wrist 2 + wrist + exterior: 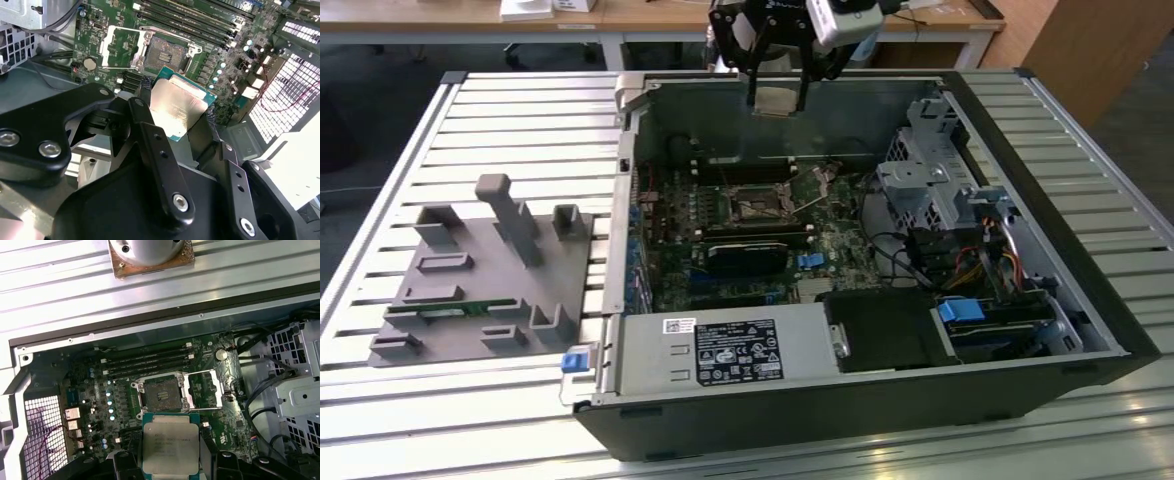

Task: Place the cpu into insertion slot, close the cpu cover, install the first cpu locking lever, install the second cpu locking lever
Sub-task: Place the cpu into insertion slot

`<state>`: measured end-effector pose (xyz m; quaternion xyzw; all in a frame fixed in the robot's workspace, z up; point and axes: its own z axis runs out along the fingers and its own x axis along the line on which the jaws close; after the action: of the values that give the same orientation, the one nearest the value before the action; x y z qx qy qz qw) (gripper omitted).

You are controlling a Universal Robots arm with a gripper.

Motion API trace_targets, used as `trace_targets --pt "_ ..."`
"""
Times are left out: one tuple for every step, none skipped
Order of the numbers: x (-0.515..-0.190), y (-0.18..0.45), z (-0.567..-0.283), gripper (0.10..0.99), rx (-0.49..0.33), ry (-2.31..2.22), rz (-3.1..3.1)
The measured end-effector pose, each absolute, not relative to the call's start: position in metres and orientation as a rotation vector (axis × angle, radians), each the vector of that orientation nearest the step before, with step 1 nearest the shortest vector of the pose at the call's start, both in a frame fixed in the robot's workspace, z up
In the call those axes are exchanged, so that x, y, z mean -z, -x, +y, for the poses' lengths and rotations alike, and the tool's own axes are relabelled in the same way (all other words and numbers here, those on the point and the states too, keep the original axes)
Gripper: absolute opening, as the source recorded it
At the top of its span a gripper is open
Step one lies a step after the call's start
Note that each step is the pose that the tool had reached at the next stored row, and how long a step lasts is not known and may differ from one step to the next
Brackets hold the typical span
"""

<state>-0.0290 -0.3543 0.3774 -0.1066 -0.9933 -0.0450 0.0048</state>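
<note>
Hanging over the far side of the open computer case in the exterior view, the hand is clamped on the cpu. Its fingers press against two opposite edges, and the grey metal top shows in the first wrist view. The chip is in the air, well above the green board and apart from it. Below, the insertion slot lies bare and dark, and the cpu cover is swung open, lying just beside the slot. I judge that none of the four steps is done: the chip is not seated, the cover is not shut, and neither lever is locked down.

The two locking levers are too thin to pick out with certainty among the metal around the slot. The chip is partly hidden behind the fingers in the second wrist view. In the exterior view the chip is just a pale square under the arm. The case sits on a slatted worktop.
</note>
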Motion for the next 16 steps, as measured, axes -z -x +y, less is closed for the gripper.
trace_targets --pt "-0.3774 0.029 -0.3543 0.541 0.141 0.336 -3.111" --pt "-0.3774 0.029 -0.3543 0.541 0.141 0.339 -3.111" --pt "-0.3774 0.029 -0.3543 0.541 0.141 0.343 -3.11" --pt "-0.3774 0.029 -0.3543 0.541 0.141 0.347 -3.11" --pt "-0.3774 0.029 -0.3543 0.541 0.141 0.353 -3.109" --pt "-0.3773 0.029 -0.3543 0.541 0.141 0.361 -3.109" --pt "-0.3773 0.029 -0.3543 0.541 0.141 0.367 -3.108" --pt "-0.3773 0.029 -0.3543 0.541 0.141 0.372 -3.108" --pt "-0.3773 0.029 -0.3543 0.541 0.141 0.377 -3.107" --pt "-0.3773 0.029 -0.3543 0.541 0.141 0.382 -3.107" --pt "-0.3772 0.029 -0.3543 0.541 0.141 0.386 -3.106" --pt "-0.3772 0.029 -0.3543 0.541 0.141 0.39 -3.106" --pt "-0.3772 0.029 -0.3542 0.541 0.141 0.395 -3.106" --pt "-0.3772 0.029 -0.3542 0.541 0.141 0.399 -3.105" --pt "-0.3772 0.029 -0.3542 0.541 0.141 0.404 -3.105" --pt "-0.3772 0.029 -0.3542 0.541 0.141 0.409 -3.104"
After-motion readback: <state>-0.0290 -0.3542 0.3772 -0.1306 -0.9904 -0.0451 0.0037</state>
